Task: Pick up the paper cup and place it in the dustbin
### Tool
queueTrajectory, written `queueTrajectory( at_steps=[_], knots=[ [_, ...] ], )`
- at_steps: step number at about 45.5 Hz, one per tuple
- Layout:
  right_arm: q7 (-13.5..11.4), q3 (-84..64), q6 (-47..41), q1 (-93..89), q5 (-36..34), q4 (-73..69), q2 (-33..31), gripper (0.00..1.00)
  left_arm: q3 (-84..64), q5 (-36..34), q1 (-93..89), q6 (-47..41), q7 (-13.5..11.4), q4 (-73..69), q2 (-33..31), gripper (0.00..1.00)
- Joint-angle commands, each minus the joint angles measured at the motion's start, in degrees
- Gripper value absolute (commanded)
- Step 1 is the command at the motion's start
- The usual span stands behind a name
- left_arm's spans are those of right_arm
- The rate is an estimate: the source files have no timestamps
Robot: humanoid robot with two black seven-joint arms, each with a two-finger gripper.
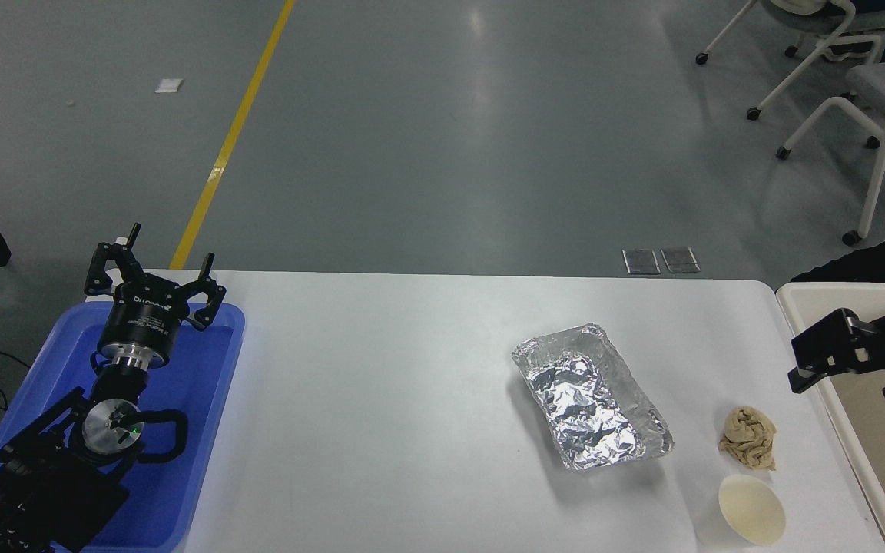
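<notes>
The paper cup (752, 509), small and white with a cream inside, stands upright near the table's front right corner. Just right of it runs the thick rim of the cream-beige dustbin (842, 430), which fills the right edge of the view. My right gripper (848, 378) reaches in from the right edge and hovers open over the dustbin's left rim. It is behind the cup and well apart from it, holding nothing. My left gripper (152, 265) is parked open at the far left, above the blue tray.
A crinkled foil tray (592, 395) lies mid-right on the white table (396, 415). A crumpled tan paper wad (750, 438) sits just behind the cup. The blue plastic tray (204, 430) lies under the left arm. Office chairs (857, 69) stand on the floor beyond the table.
</notes>
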State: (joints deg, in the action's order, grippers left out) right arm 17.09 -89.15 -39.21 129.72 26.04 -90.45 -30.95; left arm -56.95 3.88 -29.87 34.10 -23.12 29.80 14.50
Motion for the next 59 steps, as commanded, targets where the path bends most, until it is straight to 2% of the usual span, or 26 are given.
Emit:
queueTrajectory(
  at_steps=[1, 12, 31, 59],
  knots=[
    [0.0, 1.1, -1.0, -0.8, 3.0, -0.5, -0.1, 1.00, 0.0, 0.0, 0.0, 0.0, 0.0, 0.0, 0.0, 1.00],
    [0.0, 1.2, 1.4, -4.8, 3.6, -0.1, -0.5, 1.00, 0.0, 0.0, 0.0, 0.0, 0.0, 0.0, 0.0, 1.00],
    [0.0, 6.8, 21.8, -33.6, 4.5, 9.3, -1.2, 1.00, 0.0, 0.0, 0.0, 0.0, 0.0, 0.0, 0.0, 1.00],
    [0.4, 12.7, 23.8, -44.6, 4.5, 15.7, -1.6, 1.00, 0.0, 0.0, 0.0, 0.0, 0.0, 0.1, 0.0, 1.00]
  ],
)
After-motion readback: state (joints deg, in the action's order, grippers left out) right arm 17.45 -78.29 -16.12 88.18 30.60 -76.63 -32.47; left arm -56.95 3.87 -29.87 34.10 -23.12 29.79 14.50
